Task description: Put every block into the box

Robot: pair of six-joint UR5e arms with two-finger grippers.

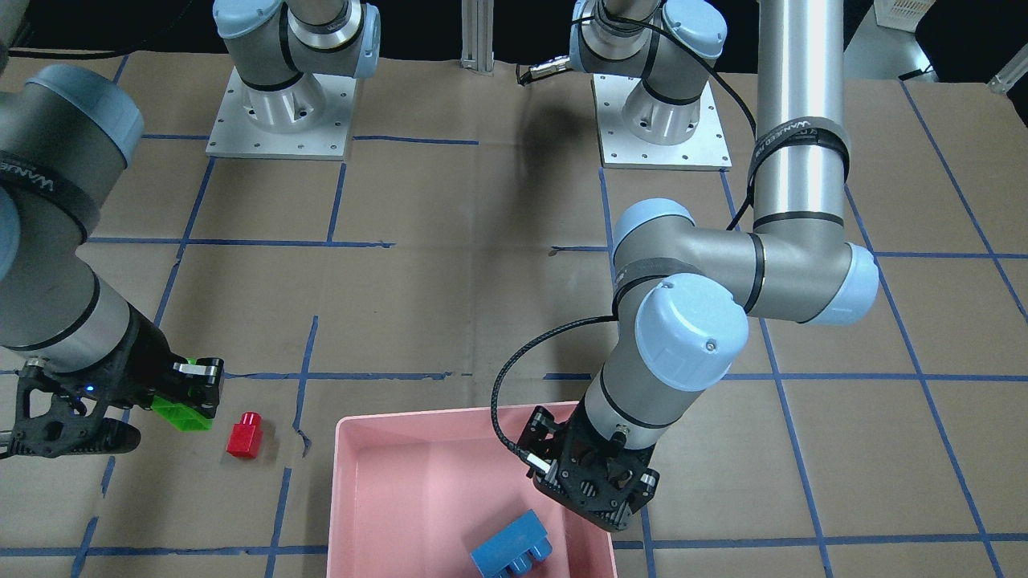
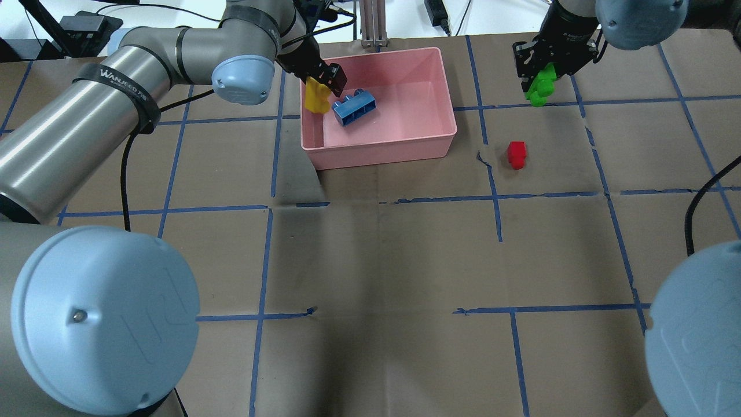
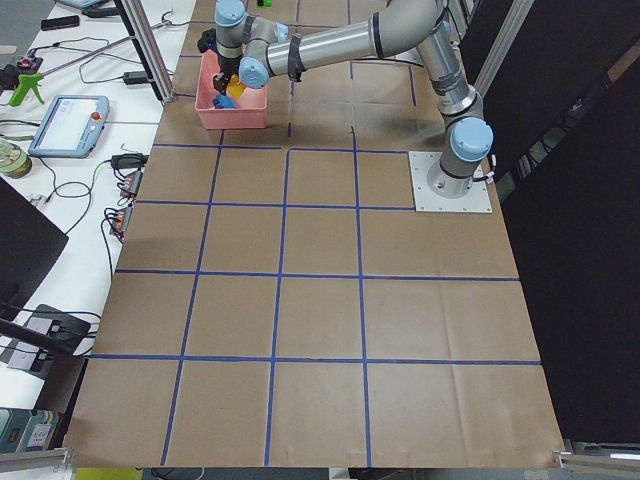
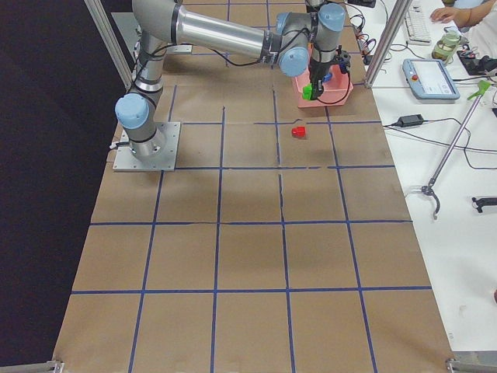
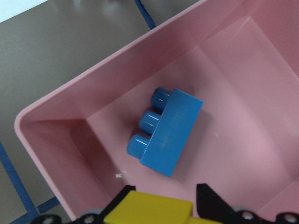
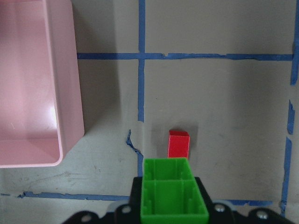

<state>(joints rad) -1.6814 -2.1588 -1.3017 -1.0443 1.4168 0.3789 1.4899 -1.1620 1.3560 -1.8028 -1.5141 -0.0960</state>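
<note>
Box point(image 2: 382, 152), pink and shallow, holds the light-blue three-stud block point(image 2: 354, 108), which lies on its side near one corner. The left gripper point(image 2: 320, 86) releases the yellow block point(image 2: 316, 101) over the box wall beside it. The right gripper point(image 2: 543, 72) pinches the green block point(image 2: 539, 92) above the table point(image 2: 370, 260), apart from the box. The red block point(image 2: 516, 154) rests on the table nearby, outside the box.

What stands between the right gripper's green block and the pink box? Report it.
Nothing visible. Bare table lies between the green block and the box; the red block sits off to the side.
</note>
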